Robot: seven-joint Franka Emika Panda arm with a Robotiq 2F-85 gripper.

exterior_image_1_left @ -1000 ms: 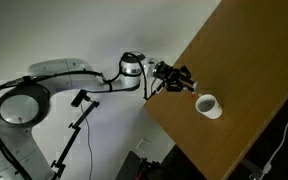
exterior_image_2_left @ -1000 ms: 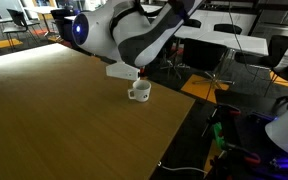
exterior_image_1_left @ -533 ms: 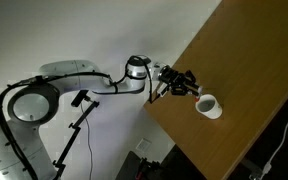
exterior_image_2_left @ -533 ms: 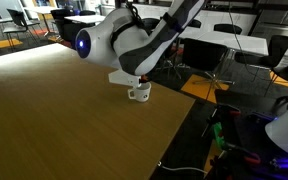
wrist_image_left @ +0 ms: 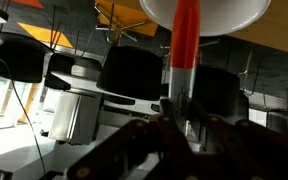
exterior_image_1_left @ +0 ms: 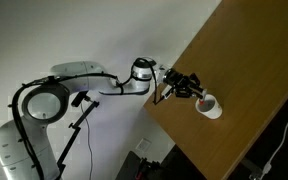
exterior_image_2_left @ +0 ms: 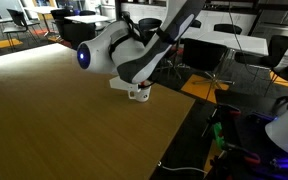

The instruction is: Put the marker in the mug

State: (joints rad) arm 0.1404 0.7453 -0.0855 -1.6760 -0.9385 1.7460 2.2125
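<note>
Claw (wrist_image_left: pixel 177 120) pinched tight around marker (wrist_image_left: pixel 185 45), red end reaching mug (wrist_image_left: pixel 199 12), whether past the rim unclear. Centre tip over the opening, lower well inside, then release; avoid nudging the mug. Nearer the mug than a second ago, further in over table (exterior_image_1_left: pixel 249 60).

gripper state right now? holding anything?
Gripper: closed, holding the marker, red end pointing at the mug.
</note>
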